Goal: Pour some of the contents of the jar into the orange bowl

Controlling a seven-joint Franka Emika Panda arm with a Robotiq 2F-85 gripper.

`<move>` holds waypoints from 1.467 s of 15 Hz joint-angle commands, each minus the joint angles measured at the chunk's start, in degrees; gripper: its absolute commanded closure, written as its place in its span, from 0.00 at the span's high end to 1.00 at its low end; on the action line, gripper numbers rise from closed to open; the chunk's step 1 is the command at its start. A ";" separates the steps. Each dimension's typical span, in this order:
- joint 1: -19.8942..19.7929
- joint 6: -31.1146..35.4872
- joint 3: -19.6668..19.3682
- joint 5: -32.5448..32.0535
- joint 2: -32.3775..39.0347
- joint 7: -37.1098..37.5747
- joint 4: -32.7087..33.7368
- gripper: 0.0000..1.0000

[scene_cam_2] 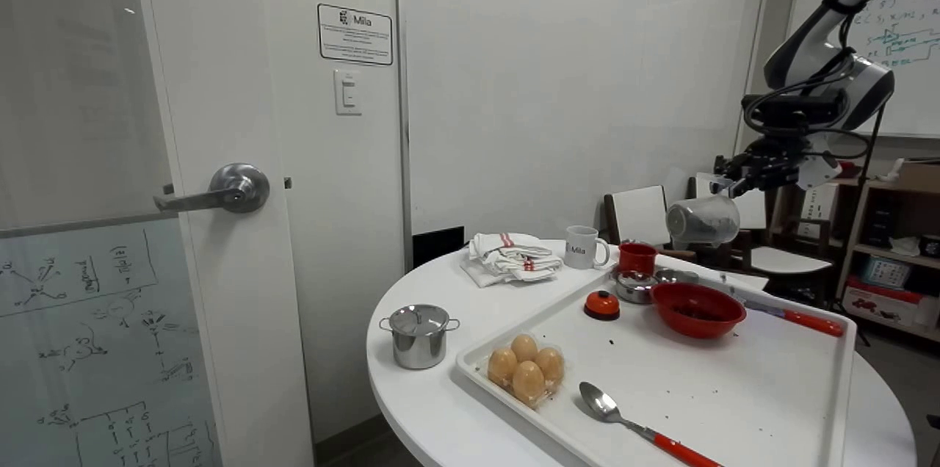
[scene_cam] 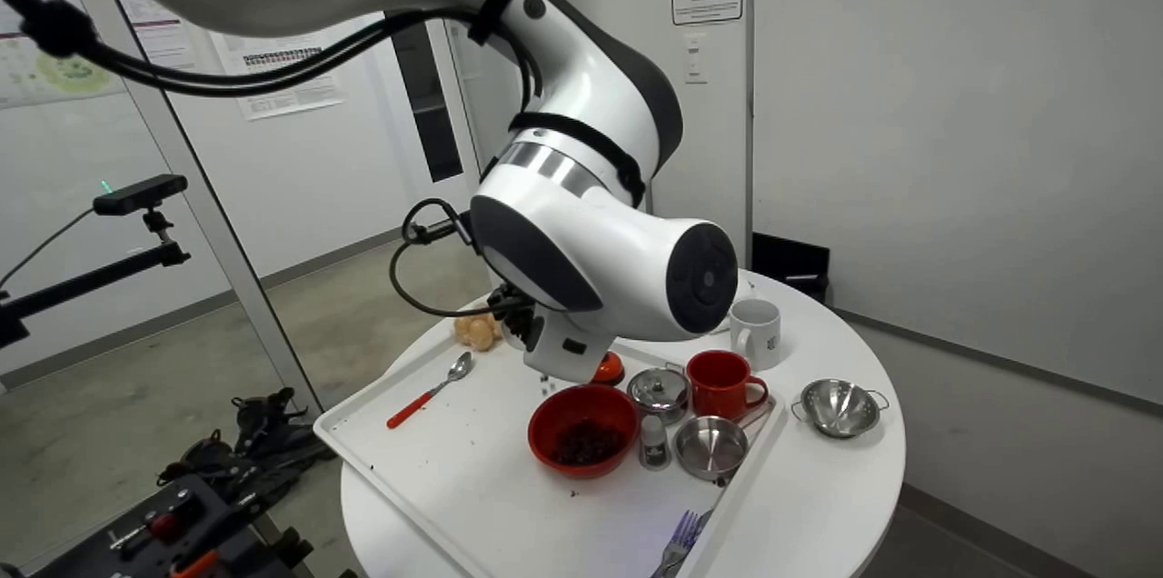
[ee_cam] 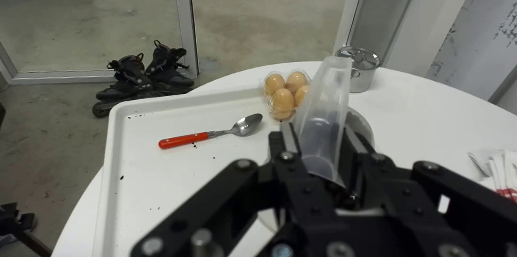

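My gripper [ee_cam: 323, 140] is shut on the handle of the see-through greyish jar [ee_cam: 360, 125]. In an exterior view the jar [scene_cam_2: 698, 223] hangs tilted from the gripper [scene_cam_2: 723, 182], above table level. Dark contents show in it, and partly between the fingers in the wrist view. The arm mostly hides the jar in an exterior view. A larger red bowl [scene_cam: 584, 428] with dark contents, seen also in an exterior view [scene_cam_2: 698, 313], stands on the tray. A small orange round thing [scene_cam_2: 602, 304] looks domed with a dark base; I cannot tell whether it is the orange bowl.
The white tray [scene_cam_2: 734, 401] holds eggs [scene_cam_2: 525, 371], a red-handled spoon [scene_cam_2: 606, 404], steel pans [scene_cam: 711, 448], a shaker [scene_cam: 653, 443] and scattered dark specks. A red mug [scene_cam: 722, 383], white mug [scene_cam_2: 584, 247], folded towels [scene_cam_2: 514, 258] and steel pot [scene_cam_2: 418, 338] stand nearby.
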 commanded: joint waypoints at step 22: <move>20.39 23.55 5.98 -29.89 -0.45 22.71 2.87 0.09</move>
